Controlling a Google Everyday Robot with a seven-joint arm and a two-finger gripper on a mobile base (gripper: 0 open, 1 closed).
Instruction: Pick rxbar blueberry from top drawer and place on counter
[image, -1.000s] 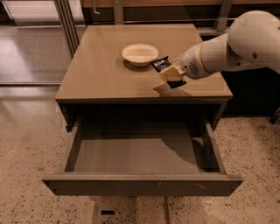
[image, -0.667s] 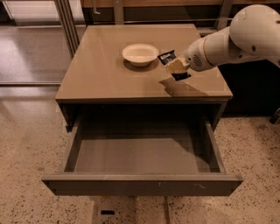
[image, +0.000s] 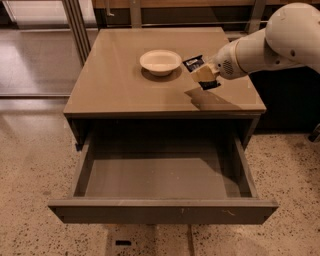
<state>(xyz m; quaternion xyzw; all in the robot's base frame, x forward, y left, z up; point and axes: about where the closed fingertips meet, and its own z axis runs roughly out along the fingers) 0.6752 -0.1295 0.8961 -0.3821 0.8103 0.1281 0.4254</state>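
Above the counter (image: 125, 75), the gripper (image: 202, 75) opens around the rxbar blueberry (image: 194, 62), half hiding it

gripper (image: 203, 75): above right side of bench (image: 115, 80), fingers opening around rxbar blueberry (image: 193, 63), bar tilted, lifted off surface | white bowl (image: 160, 61): on bench, near gripper's left | top drawer (image: 160, 211): pulled out, grey interior showing

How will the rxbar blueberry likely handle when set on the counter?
Between the gripper's opening fingers above the counter near its right edge, the rxbar blueberry looks small and flat: probably light, unlikely to roll. Its ends stick out without sagging, so likely fairly stiff.
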